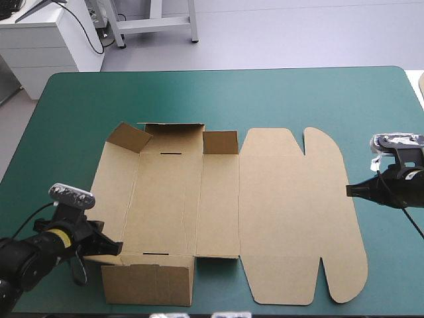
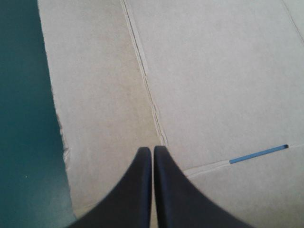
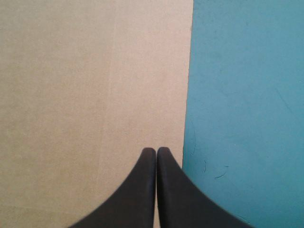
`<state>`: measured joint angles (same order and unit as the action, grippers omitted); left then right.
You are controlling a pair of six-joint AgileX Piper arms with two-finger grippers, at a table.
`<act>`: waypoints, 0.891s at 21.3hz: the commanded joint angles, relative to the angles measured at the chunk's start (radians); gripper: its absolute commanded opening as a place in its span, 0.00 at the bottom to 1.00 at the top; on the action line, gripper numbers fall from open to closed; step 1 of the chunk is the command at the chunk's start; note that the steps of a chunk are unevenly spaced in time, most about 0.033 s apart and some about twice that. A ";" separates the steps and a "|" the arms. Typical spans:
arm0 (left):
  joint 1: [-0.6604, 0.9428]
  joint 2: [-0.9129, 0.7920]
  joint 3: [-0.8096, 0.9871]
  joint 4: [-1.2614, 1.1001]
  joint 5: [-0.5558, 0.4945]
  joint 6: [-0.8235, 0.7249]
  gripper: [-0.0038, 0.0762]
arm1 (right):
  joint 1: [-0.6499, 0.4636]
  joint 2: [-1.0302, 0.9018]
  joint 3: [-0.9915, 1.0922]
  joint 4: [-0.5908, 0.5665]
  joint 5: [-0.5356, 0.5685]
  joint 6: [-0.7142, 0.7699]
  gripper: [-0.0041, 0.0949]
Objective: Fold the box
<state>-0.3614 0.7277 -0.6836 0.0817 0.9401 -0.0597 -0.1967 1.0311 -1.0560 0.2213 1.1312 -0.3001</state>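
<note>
The teal-green table cover (image 1: 265, 99) carries the brown box (image 1: 285, 218) at its middle, mostly flat, its rounded lid toward the right edge and short walls raised at the left part's far and near ends. The left gripper (image 1: 118, 248) sits at the box's near-left corner, its 2 black fingers pressed together over the board beside a crease. The right gripper (image 1: 350, 191) is at the lid's right edge, 2 fingers likewise pressed together.
</note>
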 commanded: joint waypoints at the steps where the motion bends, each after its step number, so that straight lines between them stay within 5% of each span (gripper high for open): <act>1: 0.000 0.136 -0.104 0.002 -0.062 -0.039 0.04 | -0.009 -0.016 -0.024 0.027 -0.049 -0.030 0.03; 9: 0.151 0.369 -0.327 -0.019 -0.026 -0.041 0.04 | -0.009 -0.016 -0.024 0.027 -0.049 -0.046 0.03; 15: 0.762 0.393 -0.359 -0.514 0.245 0.403 0.04 | -0.009 -0.016 -0.024 0.037 -0.053 -0.046 0.03; 17: 0.885 0.393 -0.357 -0.565 0.349 0.503 0.04 | -0.009 -0.016 -0.024 0.037 -0.060 -0.046 0.03; 19: 0.909 0.393 -0.353 -0.573 0.339 0.515 0.04 | -0.009 -0.014 -0.024 0.054 -0.065 -0.046 0.03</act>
<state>0.5275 1.1378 -1.0080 -0.4246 1.2212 0.4190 -0.1967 1.0311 -1.0557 0.2448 1.1091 -0.3359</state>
